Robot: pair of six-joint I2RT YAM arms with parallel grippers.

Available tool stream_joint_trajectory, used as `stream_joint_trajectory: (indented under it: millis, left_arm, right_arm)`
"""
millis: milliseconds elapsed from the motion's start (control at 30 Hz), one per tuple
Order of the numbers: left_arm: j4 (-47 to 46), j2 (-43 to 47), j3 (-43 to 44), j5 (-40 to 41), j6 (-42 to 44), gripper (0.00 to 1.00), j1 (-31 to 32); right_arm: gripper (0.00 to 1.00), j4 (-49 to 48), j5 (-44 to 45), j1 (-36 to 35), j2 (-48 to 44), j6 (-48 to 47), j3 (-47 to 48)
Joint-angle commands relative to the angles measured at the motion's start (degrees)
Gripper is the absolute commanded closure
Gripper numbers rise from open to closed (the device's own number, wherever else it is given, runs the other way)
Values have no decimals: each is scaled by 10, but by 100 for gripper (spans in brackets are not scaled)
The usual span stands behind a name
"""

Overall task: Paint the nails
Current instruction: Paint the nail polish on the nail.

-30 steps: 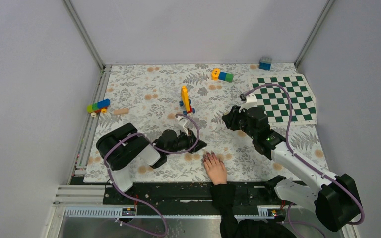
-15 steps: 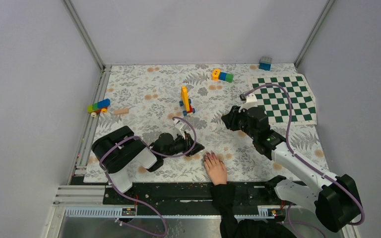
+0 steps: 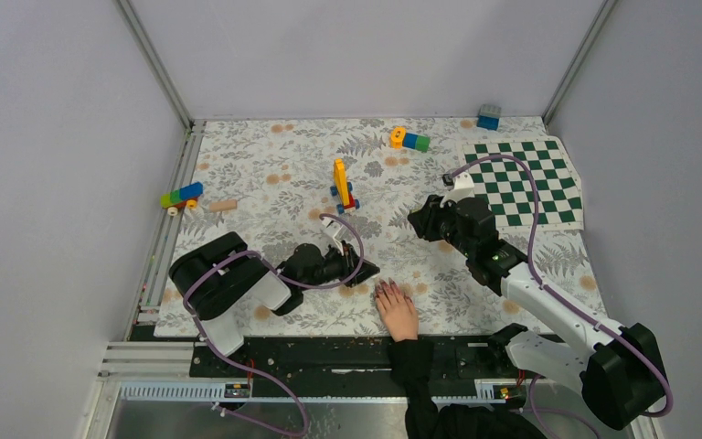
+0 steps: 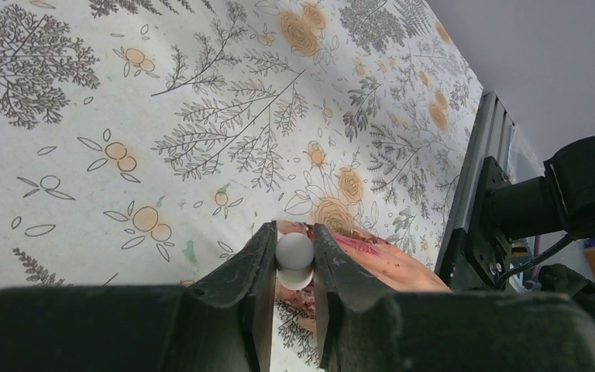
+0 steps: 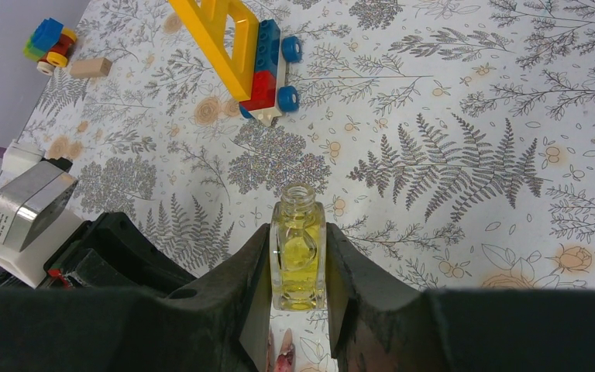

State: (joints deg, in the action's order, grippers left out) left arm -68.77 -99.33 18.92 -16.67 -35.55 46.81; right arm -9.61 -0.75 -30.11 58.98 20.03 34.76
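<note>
Floral tabletop [image 3: 265, 165]: left pincer [image 3: 366, 273], nearer, gripping white cap [image 4: 294, 252]; nails [image 3: 385, 288] just beside, four o'clock; right pincer [image 5: 298, 232] gripping bottle [image 5: 298, 267].

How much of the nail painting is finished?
The bottle is already open, clamped in the right fingers. The left fingers grip a white cap, probably the brush's, right over the hand lying flat on the table. Its nails look dark red from above, so colour seems to be on. Which nails are left is too small to tell.
</note>
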Motion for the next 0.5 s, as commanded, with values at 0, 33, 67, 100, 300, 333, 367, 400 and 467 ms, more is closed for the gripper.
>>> stream_joint_trajectory:
  millis: [0, 33, 67, 100, 300, 333, 367, 400, 467]
  left_arm:
    - [-34, 3, 21, -2, 10, 100, 3]
    - [-34, 2, 21, -3, 10, 100, 3]
    - [-34, 0, 21, -3, 11, 100, 4]
    - [-33, -2, 21, -3, 10, 100, 4]
    - [-34, -14, 23, -8, 12, 100, 4]
    - [-35, -15, 23, -8, 12, 100, 3]
    - [-35, -16, 22, -8, 12, 100, 4]
    - [-35, -16, 21, -7, 13, 100, 4]
    - [-34, -17, 21, -7, 14, 100, 4]
  right_arm:
    - [100, -12, -5, 6, -8, 4, 23]
    - [100, -12, -5, 5, -7, 4, 23]
    - [100, -13, -5, 5, -7, 4, 23]
    - [100, -13, -5, 5, -6, 4, 24]
    - [100, -13, -6, 5, -2, 3, 27]
    - [100, -13, -6, 5, -2, 3, 26]
    - [100, -13, -5, 5, -3, 3, 26]
    - [100, -12, -5, 5, -2, 3, 25]
    - [100, -12, -4, 5, -2, 3, 25]
